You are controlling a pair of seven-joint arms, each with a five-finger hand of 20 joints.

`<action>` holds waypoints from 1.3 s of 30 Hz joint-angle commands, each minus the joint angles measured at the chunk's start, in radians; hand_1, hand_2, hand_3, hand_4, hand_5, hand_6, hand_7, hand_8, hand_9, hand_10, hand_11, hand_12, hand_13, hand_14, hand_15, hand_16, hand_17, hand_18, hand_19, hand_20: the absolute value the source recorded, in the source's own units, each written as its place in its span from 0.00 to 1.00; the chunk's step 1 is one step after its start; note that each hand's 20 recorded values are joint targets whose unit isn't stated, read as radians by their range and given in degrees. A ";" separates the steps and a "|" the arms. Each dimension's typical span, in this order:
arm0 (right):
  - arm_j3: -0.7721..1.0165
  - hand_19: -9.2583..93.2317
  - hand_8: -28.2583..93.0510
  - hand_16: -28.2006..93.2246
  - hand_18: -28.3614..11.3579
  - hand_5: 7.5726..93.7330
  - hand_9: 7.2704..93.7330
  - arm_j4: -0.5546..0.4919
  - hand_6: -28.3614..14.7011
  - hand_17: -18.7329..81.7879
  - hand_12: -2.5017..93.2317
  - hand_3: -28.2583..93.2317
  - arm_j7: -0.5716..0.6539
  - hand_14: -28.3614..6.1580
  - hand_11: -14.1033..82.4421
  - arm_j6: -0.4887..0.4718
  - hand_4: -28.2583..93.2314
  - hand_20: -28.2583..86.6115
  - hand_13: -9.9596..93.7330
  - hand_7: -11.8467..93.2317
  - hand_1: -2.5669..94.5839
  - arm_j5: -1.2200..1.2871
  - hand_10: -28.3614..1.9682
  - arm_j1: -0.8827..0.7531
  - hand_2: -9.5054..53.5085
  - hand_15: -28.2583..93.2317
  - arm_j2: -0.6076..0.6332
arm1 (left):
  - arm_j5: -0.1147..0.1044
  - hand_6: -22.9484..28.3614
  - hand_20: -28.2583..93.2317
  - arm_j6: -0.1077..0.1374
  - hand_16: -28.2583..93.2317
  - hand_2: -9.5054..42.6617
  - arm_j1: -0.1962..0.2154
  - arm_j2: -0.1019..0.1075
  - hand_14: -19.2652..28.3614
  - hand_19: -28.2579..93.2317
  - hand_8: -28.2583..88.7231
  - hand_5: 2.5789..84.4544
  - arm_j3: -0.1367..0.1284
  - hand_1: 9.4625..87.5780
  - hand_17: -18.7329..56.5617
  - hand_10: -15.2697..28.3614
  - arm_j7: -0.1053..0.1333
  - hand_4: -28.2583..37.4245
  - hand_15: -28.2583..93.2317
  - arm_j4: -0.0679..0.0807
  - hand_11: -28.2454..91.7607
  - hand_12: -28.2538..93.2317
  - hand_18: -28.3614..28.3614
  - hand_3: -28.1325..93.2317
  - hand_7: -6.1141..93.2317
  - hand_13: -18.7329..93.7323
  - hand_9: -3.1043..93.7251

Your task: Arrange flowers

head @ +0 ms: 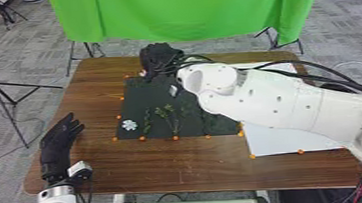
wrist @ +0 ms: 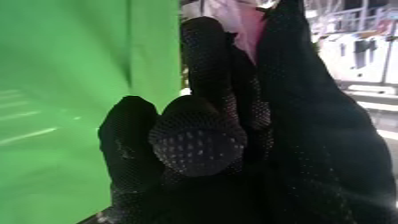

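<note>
- While the right hand [head: 160, 55] is at the far edge of the dark mat [head: 133, 99], its fingers are curled, with pale pink petals [wrist: 233, 20] between them in the right wrist view. Treat it as holding a flower; the exact grip point on the stem cannot be told.
- The left hand [head: 59, 138] is at the left side of the table [head: 163, 165], fingers extended and relaxed, holding nothing.
- A white flower [head: 129, 124] lies on the near left part of the mat. Beside it lie a thin green sprig [head: 146, 122] and a branched green stem [head: 170, 119], apart from each other.
- Current step, as judged: placing or adjusting the pink flower at the far part of the mat. The arrangement appears partly built.
- Handling: expect all pieces to be very light. Stems should be fairly stiff but springy; petals should be soft and easily creased.
- Point of hold: pinch the stem just under the bloom. Do not squeeze the petals. For the branched stem, grip below the fork, where it is likely firmest.
- Caution: dotted gloved fingertips may let a thin stem roll or slip. On release, open the fingers slowly and lift straight up, so that leaves do not snag and drag neighbouring pieces.
</note>
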 commanded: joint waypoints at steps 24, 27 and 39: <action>-0.006 1.00 0.24 0.46 0.43 0.73 0.80 0.151 0.74 0.83 0.32 0.67 0.123 0.78 0.17 -0.182 0.08 0.75 0.95 0.41 0.69 -0.038 0.64 -0.083 0.02 0.76 -0.158 | 0.050 0.52 0.36 -0.112 0.25 0.07 -0.043 -0.015 0.82 0.34 0.22 0.54 0.011 0.24 0.32 0.71 -0.064 0.22 0.42 0.025 0.37 0.39 0.74 0.75 0.11 0.46 0.43; -0.008 1.00 0.24 0.46 0.43 0.73 0.80 0.144 0.74 0.83 0.31 0.65 0.128 0.78 0.18 -0.189 0.09 0.75 0.95 0.41 0.69 -0.034 0.65 -0.083 0.04 0.75 -0.154 | 0.050 0.53 0.36 -0.113 0.25 0.07 -0.044 -0.017 0.82 0.34 0.22 0.53 0.013 0.24 0.32 0.71 -0.066 0.22 0.42 0.025 0.37 0.39 0.74 0.75 0.11 0.46 0.43; 0.006 1.00 0.23 0.46 0.41 0.68 0.75 0.134 0.71 0.82 0.25 0.65 0.144 0.78 0.24 -0.224 0.10 0.75 0.95 0.38 0.64 -0.033 0.60 -0.086 0.04 0.75 -0.154 | 0.052 0.53 0.36 -0.121 0.25 0.06 -0.045 -0.019 0.81 0.34 0.23 0.52 0.010 0.24 0.32 0.70 -0.073 0.22 0.42 0.025 0.37 0.39 0.74 0.76 0.11 0.45 0.42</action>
